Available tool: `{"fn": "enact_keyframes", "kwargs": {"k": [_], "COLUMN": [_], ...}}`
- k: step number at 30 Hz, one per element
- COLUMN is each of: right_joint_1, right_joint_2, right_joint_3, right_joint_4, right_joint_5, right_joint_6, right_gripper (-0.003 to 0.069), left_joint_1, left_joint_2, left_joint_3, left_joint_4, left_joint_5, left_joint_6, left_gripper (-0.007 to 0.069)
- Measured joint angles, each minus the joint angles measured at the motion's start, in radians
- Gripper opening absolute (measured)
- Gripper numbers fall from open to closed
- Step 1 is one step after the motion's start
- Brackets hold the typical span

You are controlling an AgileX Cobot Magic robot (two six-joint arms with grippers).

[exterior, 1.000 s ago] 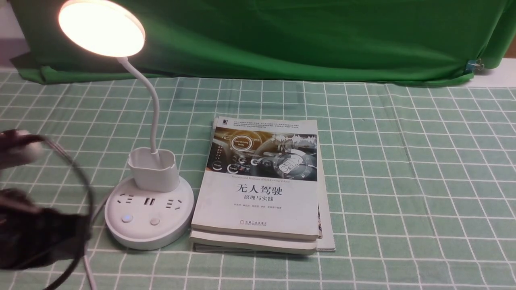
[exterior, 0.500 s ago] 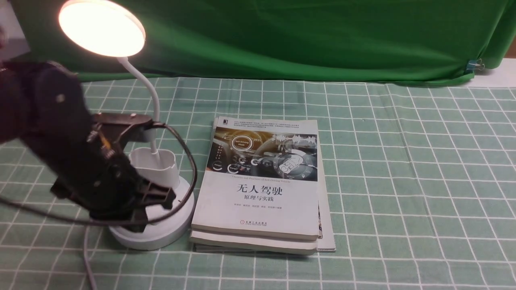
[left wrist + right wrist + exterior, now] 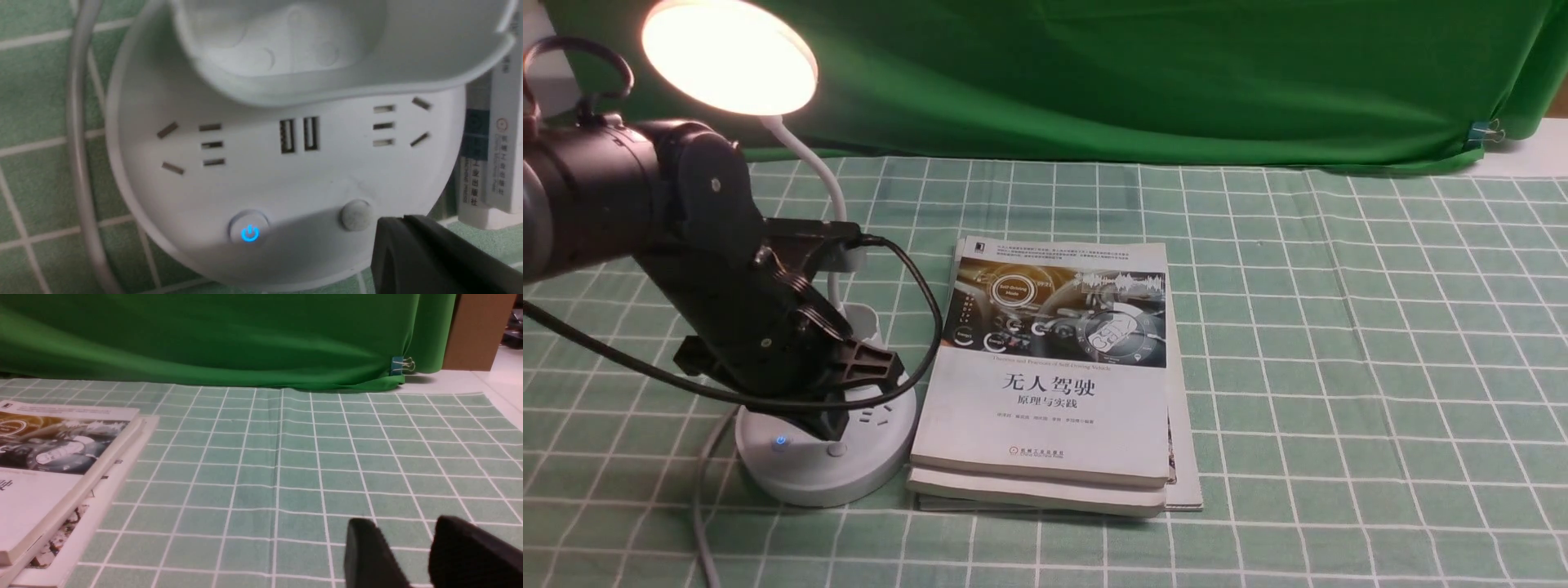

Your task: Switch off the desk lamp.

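The white desk lamp stands at the left on the checked cloth. Its round head (image 3: 729, 55) is lit, and a bent neck (image 3: 832, 192) runs down to the round base (image 3: 800, 482). My left arm hides most of the cup (image 3: 864, 317). The base carries a blue-lit power button (image 3: 781, 442) and a plain grey button (image 3: 836, 449). My left gripper (image 3: 833, 426) is shut and empty, its tip just above the grey button. In the left wrist view the closed tips (image 3: 402, 222) sit right beside the grey button (image 3: 356, 214), with the lit button (image 3: 249, 233) further off. My right gripper (image 3: 402, 535) is open and empty over bare cloth.
A stack of books (image 3: 1054, 392) lies right beside the lamp base, and its spines show in the left wrist view (image 3: 496, 163). The lamp's grey cable (image 3: 704, 498) runs off the base toward the front edge. A green backdrop cloth (image 3: 1143, 73) hangs behind the table.
My left arm swung in from the left edge to over the lamp base. In the last half second it shifted back, uncovering the two buttons. The lamp head stays lit.
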Motion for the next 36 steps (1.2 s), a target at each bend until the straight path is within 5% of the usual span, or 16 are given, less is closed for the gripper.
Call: {"fn": "enact_keyframes", "kwargs": {"k": [23,36], "right_joint_1": [0.000,0.000], "right_joint_2": [0.000,0.000], "right_joint_3": [0.000,0.000], "right_joint_4": [0.000,0.000], "right_joint_5": [0.000,0.000], "right_joint_6": [0.000,0.000], "right_gripper": [0.0242,0.0242], "left_joint_1": [0.002,0.002], "left_joint_2": [0.047,-0.610], "left_joint_3": [-0.006,0.441], "left_joint_4": [0.003,-0.059], "left_joint_5": [-0.014,-0.294], "left_joint_6": [0.007,0.014], "left_gripper": [0.0000,0.0000]}}
